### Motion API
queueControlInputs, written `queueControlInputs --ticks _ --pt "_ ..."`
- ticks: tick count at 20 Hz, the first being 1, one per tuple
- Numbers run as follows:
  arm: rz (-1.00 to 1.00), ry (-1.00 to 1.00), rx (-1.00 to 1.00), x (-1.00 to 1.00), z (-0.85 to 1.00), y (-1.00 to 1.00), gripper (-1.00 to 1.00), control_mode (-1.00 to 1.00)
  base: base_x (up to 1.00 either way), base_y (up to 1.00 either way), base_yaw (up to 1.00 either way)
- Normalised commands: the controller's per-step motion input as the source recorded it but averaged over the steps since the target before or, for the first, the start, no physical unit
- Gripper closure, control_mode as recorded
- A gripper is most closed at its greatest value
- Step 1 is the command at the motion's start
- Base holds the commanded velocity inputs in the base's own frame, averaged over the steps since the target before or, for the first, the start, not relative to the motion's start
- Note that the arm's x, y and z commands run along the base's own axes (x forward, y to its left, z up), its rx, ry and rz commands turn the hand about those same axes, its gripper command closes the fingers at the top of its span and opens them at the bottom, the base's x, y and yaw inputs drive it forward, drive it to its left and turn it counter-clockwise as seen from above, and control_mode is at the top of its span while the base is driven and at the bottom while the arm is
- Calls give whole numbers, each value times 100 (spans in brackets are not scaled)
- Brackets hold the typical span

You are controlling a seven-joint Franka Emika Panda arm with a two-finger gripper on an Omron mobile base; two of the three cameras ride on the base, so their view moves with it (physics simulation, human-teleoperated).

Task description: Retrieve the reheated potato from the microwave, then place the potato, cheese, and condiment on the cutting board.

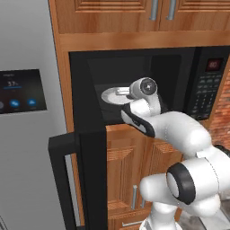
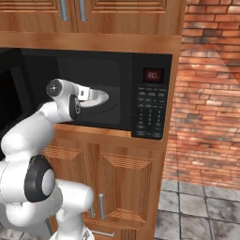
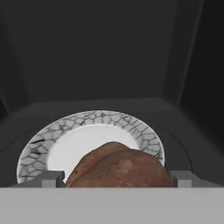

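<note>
Sitting closest in the hand view, the potato (image 3: 119, 166) is lying on the plate (image 3: 146, 131) inside the microwave (image 2: 150, 61), its long side running from 9 to 3 o'clock, while the gripper (image 3: 117, 179) is reaching around it, spread wide, needing next to squeeze.

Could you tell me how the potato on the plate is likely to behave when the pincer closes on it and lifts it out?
The potato looks rounded and lumpy, so it may roll or twist between the open pincer fingers. Its dull skin suggests it is not slippery. It looks solid, so probably stiff. The plate beneath is smooth, so a sideways nudge might send the potato sliding.
</note>
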Motion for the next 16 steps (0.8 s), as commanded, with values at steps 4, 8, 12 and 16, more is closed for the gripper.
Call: queueControlInputs --ticks 4,8,12,16 --pt "0 -16 0 -62 100 -18 100 -100 0 0 0" --pt "0 -3 0 -58 86 -18 100 -100 0 0 0" --pt "0 0 0 -75 45 -14 100 -100 0 0 0" --pt "0 2 0 -91 23 -8 100 -100 0 0 0"
